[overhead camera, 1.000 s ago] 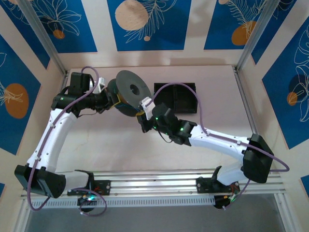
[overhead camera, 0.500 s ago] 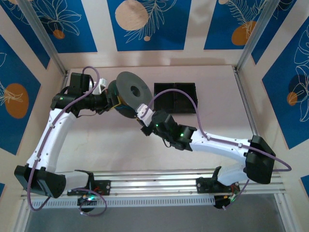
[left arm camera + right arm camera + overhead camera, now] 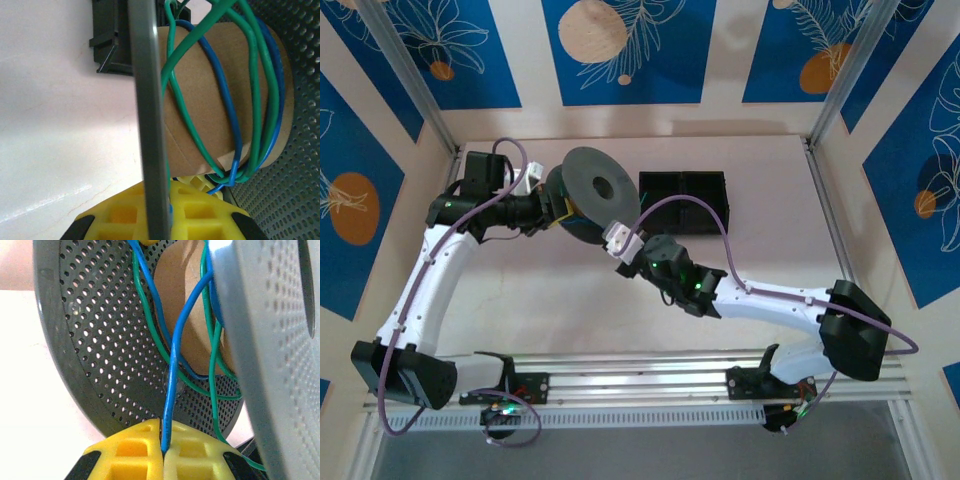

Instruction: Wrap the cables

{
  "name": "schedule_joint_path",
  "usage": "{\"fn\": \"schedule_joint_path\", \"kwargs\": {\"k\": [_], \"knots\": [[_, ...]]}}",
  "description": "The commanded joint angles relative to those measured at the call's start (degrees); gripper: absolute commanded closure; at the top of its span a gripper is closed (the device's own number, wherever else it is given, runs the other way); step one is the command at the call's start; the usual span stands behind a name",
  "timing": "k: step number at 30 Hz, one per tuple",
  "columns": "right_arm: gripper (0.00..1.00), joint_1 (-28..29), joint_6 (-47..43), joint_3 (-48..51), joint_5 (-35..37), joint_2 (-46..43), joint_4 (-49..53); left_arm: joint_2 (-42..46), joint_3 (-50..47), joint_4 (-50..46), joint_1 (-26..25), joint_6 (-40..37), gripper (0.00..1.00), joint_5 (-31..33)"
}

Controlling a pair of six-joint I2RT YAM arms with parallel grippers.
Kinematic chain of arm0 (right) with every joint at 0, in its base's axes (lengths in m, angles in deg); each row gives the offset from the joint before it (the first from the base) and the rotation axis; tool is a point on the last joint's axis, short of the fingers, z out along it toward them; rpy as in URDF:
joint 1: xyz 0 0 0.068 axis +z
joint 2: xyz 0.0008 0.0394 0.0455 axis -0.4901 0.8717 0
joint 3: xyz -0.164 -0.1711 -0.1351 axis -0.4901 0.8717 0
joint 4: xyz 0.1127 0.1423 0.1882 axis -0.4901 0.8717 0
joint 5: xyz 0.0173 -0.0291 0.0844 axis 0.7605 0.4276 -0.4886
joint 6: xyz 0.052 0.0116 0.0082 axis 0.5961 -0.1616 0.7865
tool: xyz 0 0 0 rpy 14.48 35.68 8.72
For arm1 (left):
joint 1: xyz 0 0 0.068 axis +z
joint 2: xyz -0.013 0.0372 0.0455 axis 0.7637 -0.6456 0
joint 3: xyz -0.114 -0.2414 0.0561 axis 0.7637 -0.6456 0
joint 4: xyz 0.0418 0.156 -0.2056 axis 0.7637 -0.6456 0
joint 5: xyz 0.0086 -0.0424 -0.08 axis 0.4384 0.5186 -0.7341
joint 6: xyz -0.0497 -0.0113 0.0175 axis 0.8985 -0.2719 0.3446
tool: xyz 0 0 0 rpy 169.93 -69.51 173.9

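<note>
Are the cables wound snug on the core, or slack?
Slack: the green cable and blue cable hang in loose loops around the cardboard core, with gaps visible.

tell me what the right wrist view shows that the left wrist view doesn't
Right wrist view: the right gripper shut on the blue cable, which runs up across the face of a perforated spool flange.
Left wrist view: the left gripper clamped on a flange rim, with the black tray on the table behind it.
Both: the cardboard core with blue and green cable looped loosely around it, and yellow fingertips at the bottom edge.
</note>
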Motion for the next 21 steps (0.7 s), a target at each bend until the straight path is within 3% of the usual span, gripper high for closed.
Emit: {"fn": "schedule_joint_path", "kwargs": {"k": [1,10,15,21], "knots": [[1.00,-2.8,-3.8,1.9,3.6,2.0,0.5,4.0,0.8,0.8,0.4,-3.0,1.00,-10.4],[0.99,-3.9,-3.7,1.6,4.2,2.1,-1.9,4.0,0.5,0.5,0.4,-3.1,1.00,-9.7],[0.79,-4.8,0.4,2.2,5.7,0.4,0.4,3.9,1.0,0.8,0.5,-2.3,1.00,-7.2],[0.70,-6.2,10.4,3.3,5.4,-4.2,7.7,3.8,1.5,1.5,0.5,-1.2,1.00,-3.8]]}}
